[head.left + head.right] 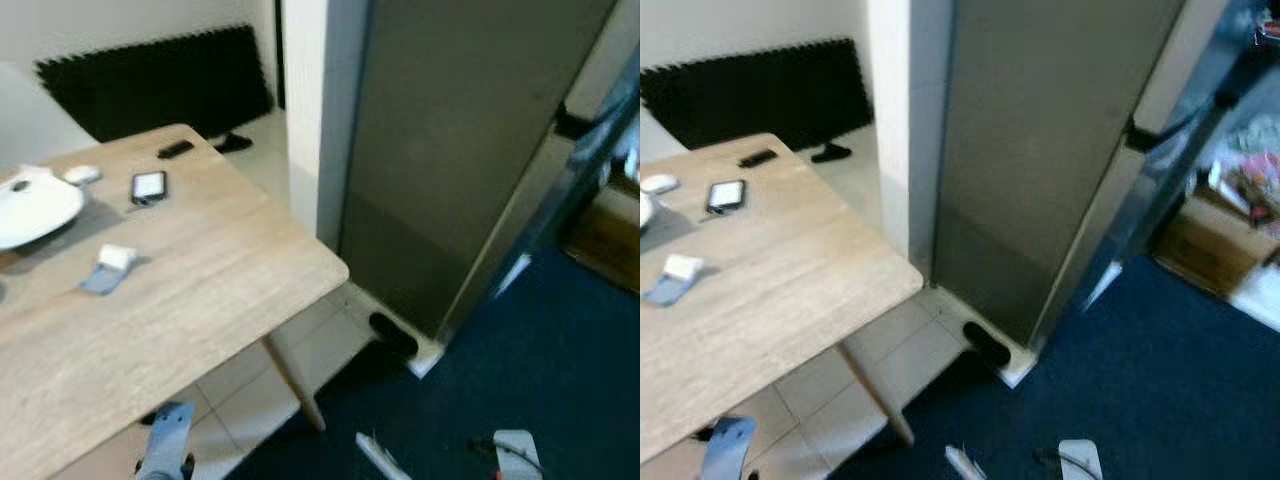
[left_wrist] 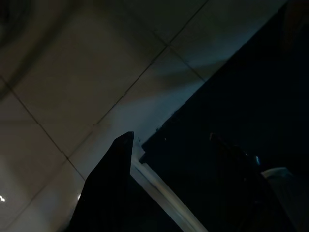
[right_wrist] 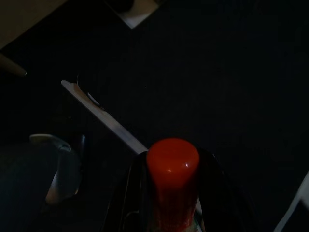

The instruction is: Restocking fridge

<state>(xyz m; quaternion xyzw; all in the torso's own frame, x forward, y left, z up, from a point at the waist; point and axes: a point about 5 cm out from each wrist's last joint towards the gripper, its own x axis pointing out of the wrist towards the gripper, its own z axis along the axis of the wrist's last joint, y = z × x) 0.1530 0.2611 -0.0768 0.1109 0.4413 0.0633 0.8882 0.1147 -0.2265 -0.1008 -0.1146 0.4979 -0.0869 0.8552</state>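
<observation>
The grey fridge stands ahead on the right, its side panel facing me. Its door is shut at the far right, with blurred goods behind it. My right gripper is shut on a bottle with a red cap, held low above the dark carpet. My left gripper hangs open over pale floor tiles at the carpet's edge, with nothing between its fingers. Both silver arms show at the bottom of the eye views.
A wooden table fills the left, carrying a phone, a white dish and small items. Black foam panel leans on the back wall. Navy carpet lies before the fridge. A cardboard box sits past the door.
</observation>
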